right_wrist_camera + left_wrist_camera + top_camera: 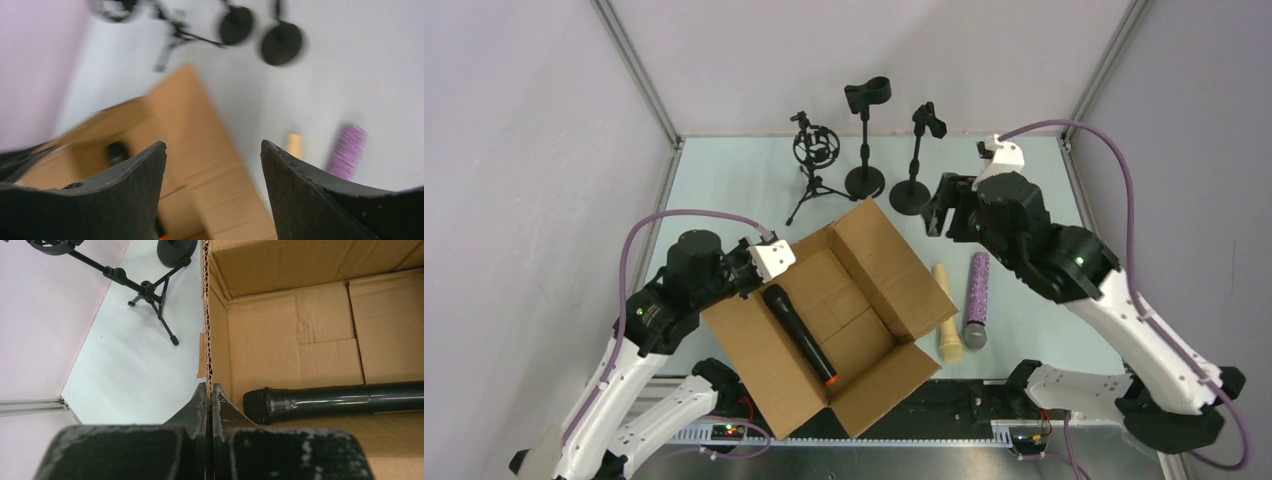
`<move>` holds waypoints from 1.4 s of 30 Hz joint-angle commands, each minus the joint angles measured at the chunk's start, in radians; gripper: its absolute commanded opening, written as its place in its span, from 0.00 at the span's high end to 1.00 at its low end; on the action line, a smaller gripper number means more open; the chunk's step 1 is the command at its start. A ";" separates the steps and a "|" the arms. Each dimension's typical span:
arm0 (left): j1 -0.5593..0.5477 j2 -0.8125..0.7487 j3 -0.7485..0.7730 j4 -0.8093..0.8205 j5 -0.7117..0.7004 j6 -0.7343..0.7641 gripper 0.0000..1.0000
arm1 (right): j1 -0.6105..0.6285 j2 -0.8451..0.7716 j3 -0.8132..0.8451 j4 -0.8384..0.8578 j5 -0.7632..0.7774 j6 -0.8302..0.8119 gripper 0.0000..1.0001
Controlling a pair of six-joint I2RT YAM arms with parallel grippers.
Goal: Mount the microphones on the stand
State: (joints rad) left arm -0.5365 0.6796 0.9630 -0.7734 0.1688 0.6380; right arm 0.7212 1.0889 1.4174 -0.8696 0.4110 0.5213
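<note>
A black microphone with an orange end lies inside an open cardboard box. Its mesh head shows in the left wrist view. My left gripper is shut on the box's left wall edge, beside the microphone's head; in the top view it is at the box's left corner. The cream microphone and the purple glitter microphone lie side by side on the table, right of the box. My right gripper is open and empty, held above the table near the stands.
Three black stands are at the back: a tripod with a ring shock mount, a round-base stand with a clip, and a second round-base stand. Metal frame posts and walls close in the sides.
</note>
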 commanded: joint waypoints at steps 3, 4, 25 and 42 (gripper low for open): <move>-0.006 -0.009 0.024 0.036 0.005 0.020 1.00 | 0.422 0.080 0.094 0.173 0.053 -0.106 0.27; -0.006 -0.009 0.021 0.036 0.004 0.018 1.00 | 0.450 0.118 0.084 0.231 0.022 -0.120 0.27; -0.006 -0.008 0.005 0.036 -0.030 0.015 1.00 | 0.621 0.589 -0.155 0.644 -0.235 -0.123 0.29; -0.006 -0.004 0.029 0.039 -0.042 -0.010 1.00 | 0.656 0.781 -0.156 0.682 -0.157 -0.113 0.30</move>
State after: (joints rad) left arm -0.5365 0.6804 0.9615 -0.7929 0.1333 0.6353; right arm 1.3708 1.8442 1.2579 -0.2466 0.2230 0.4026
